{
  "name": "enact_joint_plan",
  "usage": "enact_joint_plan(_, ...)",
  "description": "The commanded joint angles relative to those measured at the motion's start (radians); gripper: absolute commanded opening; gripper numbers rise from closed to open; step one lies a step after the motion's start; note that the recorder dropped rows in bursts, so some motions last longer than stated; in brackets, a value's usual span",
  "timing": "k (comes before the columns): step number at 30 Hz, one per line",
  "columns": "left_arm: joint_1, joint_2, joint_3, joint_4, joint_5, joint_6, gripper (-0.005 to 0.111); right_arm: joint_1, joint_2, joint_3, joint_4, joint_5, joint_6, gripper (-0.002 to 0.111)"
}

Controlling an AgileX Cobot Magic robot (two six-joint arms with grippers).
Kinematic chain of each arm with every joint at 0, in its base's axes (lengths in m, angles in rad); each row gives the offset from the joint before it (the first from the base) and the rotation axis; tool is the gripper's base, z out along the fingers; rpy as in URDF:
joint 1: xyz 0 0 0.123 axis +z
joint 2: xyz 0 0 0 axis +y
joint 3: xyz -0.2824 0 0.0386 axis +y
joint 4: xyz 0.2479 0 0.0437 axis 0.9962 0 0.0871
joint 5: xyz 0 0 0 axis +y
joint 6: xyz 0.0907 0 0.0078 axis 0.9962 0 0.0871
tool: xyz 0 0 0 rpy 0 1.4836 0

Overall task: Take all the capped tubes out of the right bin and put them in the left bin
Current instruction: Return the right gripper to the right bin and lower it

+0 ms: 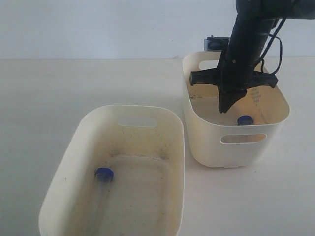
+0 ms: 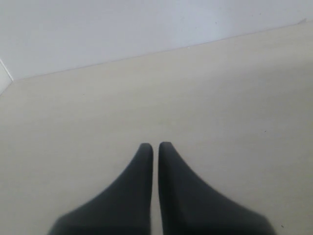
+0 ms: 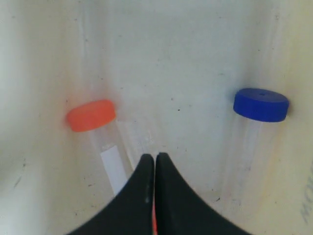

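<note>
The right bin (image 1: 209, 142) holds a blue-capped tube (image 1: 245, 120) near its front wall. My right gripper (image 1: 224, 109) reaches down inside this bin, shut. In the right wrist view its tips (image 3: 155, 155) hover over the bin floor (image 3: 171, 54), between an orange-capped tube (image 3: 91, 115) with a white label and a blue-capped tube (image 3: 260, 104), touching neither. A thin orange sliver shows through the slit low between the fingers; what it is cannot be told. The left bin (image 1: 129, 109) holds one blue-capped tube (image 1: 104, 173). My left gripper (image 2: 152, 145) is shut over bare table, outside the exterior view.
The small dark grey object (image 1: 216, 43) above the right bin is part of my right gripper. The two bins stand close together on a beige table (image 1: 59, 93), with a white wall behind.
</note>
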Motion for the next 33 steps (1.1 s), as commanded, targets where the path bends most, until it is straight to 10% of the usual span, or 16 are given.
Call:
enact_joint_plan(1, -0.001, 0.0, -0.004, -0.003, -0.003, -0.01, 0.004, -0.002, 0.009, -0.003, -0.008, -0.012, -0.01, 0.0)
enact_joint_plan(21, -0.001, 0.0, -0.004, -0.003, -0.003, -0.01, 0.004, -0.002, 0.109, -0.002, -0.018, -0.086, -0.053, 0.001)
enact_joint_plan(28, -0.001, 0.0, -0.004, -0.003, -0.003, -0.01, 0.004, -0.002, 0.109, -0.002, 0.056, -0.02, -0.118, 0.06)
enact_joint_plan(33, -0.001, 0.0, -0.004, -0.003, -0.003, -0.01, 0.004, -0.002, 0.109, -0.002, 0.06, 0.031, -0.147, 0.066)
